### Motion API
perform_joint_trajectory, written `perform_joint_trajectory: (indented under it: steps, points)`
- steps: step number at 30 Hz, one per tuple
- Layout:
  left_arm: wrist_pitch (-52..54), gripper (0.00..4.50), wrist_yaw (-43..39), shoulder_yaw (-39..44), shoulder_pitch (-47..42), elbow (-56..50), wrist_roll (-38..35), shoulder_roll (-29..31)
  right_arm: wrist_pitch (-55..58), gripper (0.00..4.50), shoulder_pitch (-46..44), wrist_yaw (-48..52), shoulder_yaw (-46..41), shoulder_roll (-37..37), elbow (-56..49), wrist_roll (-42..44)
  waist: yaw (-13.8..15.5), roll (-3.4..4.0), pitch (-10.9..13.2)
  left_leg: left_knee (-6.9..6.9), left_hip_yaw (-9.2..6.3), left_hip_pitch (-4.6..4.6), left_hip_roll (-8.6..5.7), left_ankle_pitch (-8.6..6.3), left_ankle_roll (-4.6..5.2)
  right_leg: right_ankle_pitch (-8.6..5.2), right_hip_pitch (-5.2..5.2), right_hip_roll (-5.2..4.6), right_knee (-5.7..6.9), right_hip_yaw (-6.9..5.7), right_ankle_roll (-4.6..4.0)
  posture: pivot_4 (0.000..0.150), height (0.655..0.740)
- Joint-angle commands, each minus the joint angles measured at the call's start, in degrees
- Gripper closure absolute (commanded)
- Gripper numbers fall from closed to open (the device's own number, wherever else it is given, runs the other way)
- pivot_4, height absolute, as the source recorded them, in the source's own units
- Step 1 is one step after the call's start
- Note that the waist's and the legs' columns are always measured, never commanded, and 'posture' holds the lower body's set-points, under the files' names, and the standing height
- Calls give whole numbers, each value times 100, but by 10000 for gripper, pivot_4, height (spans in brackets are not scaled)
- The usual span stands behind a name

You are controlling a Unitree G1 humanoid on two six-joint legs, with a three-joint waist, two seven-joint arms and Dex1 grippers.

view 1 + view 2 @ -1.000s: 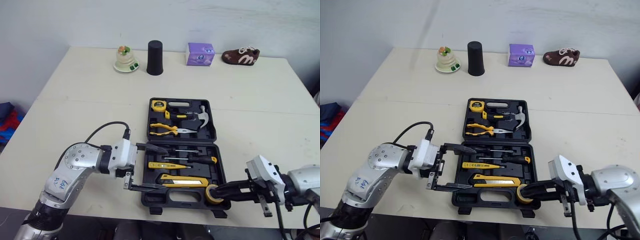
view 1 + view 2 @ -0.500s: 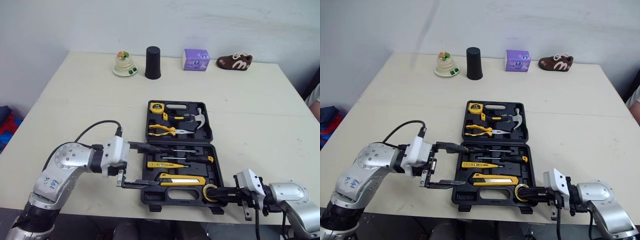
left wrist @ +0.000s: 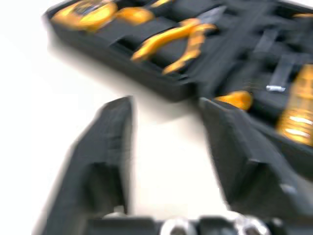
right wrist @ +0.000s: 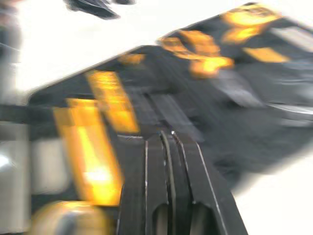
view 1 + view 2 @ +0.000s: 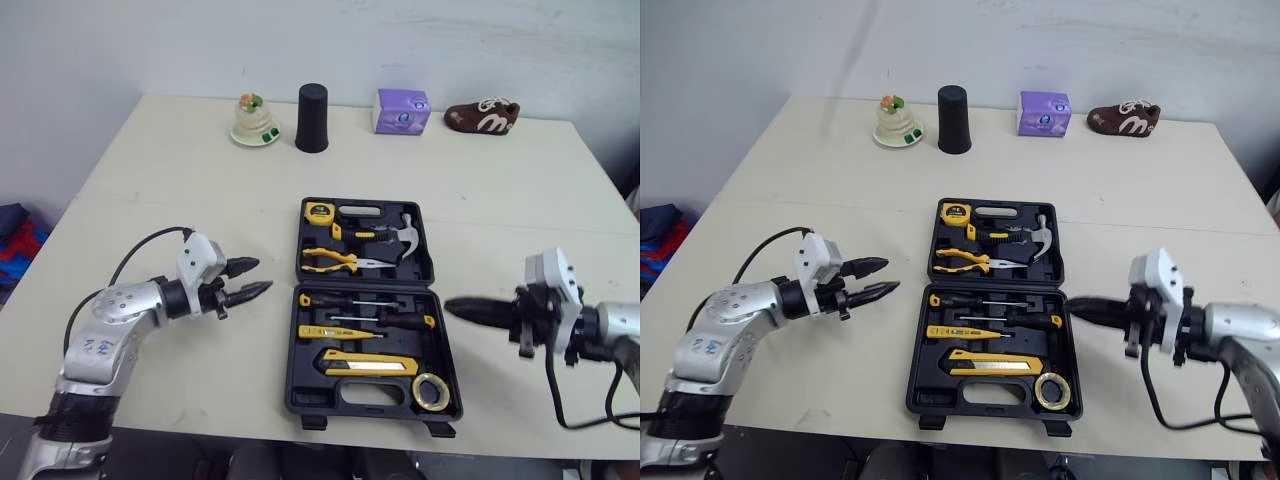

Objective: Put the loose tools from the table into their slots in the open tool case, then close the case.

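tool case (image 5: 345, 392) lies open by the table's (image 5: 200, 200) near edge, tape roll (image 5: 431, 391) seated in its near right corner. left gripper (image 5: 262, 275), fingers spread, and right gripper (image 5: 455, 307), fingers together, flank it empty, probably to clear the lid. cup (image 5: 311, 117) at far edge.

Left hand (image 5: 262, 274) hovers with fingers parted; right hand (image 5: 450, 307) points inward, fingers pressed together.

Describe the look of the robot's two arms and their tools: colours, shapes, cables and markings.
The left arm and right arm have rounded silver shells; the left bears blue handwritten marks. Each wrist carries a white block and a loose black cable. The left tool and right tool are pairs of tapered black fingers.
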Motion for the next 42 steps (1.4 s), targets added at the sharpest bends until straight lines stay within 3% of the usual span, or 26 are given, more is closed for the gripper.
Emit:
perform_joint_trajectory:
  steps: [1, 2, 8, 13, 19, 25, 29, 32, 35, 36, 39, 42]
  points:
    - [-66, 40573, 121, -313, -250, 215, 324, -175, -934, 45000, -469, -110, 520, 276, 1200, -936, -1, 2, 1, 0, 7, -14, -3, 6, 1, -2, -23, 9, 9, -1, 5, 1500, 7400]
    - [-61, 44416, 154, -436, -325, 312, 446, -231, -1174, 45000, -680, -160, 664, 387, 1553, -1168, 1, 14, 9, 16, 18, -43, -1, 6, 1, -5, -58, 28, 28, 2, 14, 1500, 7400]
    - [152, 44416, 224, -833, -660, 528, 738, -537, -1773, 45000, -1364, -167, 1098, 1095, 2381, -1572, -98, 30, 20, 57, 101, -67, 23, 10, -15, -17, -135, 57, 119, 53, 46, 1500, 7400]
    - [343, 44416, 93, -1002, -811, 388, 737, -733, -1618, 45000, -1410, -157, 1369, 1439, 2031, -1713, -172, 30, 20, 75, 110, -48, 30, 41, -44, -18, -136, 65, 185, 59, 43, 1500, 7400]
    - [224, 44416, 232, -969, -1011, 645, 937, -863, -1299, 45000, -1304, -160, 1358, 1439, 1482, -1699, -162, 30, 20, 74, 65, -49, 27, 60, -44, -8, -138, 62, 197, 57, 35, 1500, 7400]
    - [407, 44416, 244, -715, -934, 734, 958, -668, -1054, 45000, -1226, -307, 1259, 1180, 1564, -1954, -164, 30, 20, 68, 53, -52, 26, 59, -44, -9, -141, 63, 194, 56, 33, 1500, 7400]
    - [479, 31452, 103, -166, -908, 805, 803, -148, -278, 31090, -1157, -492, 818, 674, 1275, -1827, -165, 30, 20, 68, 51, -53, 28, 59, -45, -10, -144, 60, 195, 55, 32, 1500, 7400]
    - [669, 17986, -199, 382, -986, 689, 209, 0, 1276, 15722, -1324, -689, 468, 360, 862, -1392, -164, 30, 21, 67, 50, -55, 29, 59, -44, -11, -146, 44, 195, 55, 30, 1500, 7400]
    - [1487, 4709, 303, 1069, -1431, 616, -289, -44, 2995, 1780, -1816, -886, 93, 180, 478, -773, -167, 29, 27, 66, 48, -61, 32, 60, -43, -11, -150, 11, 197, 49, 29, 1500, 7400]
    - [2077, 539, 544, 1093, -1663, 608, -289, 66, 3615, 0, -2066, -1001, 74, 133, 428, -652, -173, 26, 29, 67, 48, -62, 28, 60, -42, -11, -151, 11, 198, 49, 29, 1500, 7400]
    - [3886, 539, 467, 972, -2582, 563, -966, 190, 5603, 0, -3106, -1268, 114, 272, 465, -194, -184, 20, 37, 68, 39, -63, 22, 62, -41, -10, -153, 16, 205, 45, 29, 1500, 7400]
    - [5018, 539, 688, 372, -3178, 642, -892, 205, 6891, 0, -3898, -1768, 129, 700, 615, -189, -177, 22, 36, 63, 34, -73, 19, 64, -45, -13, -161, 50, 205, 38, 24, 1500, 7400]
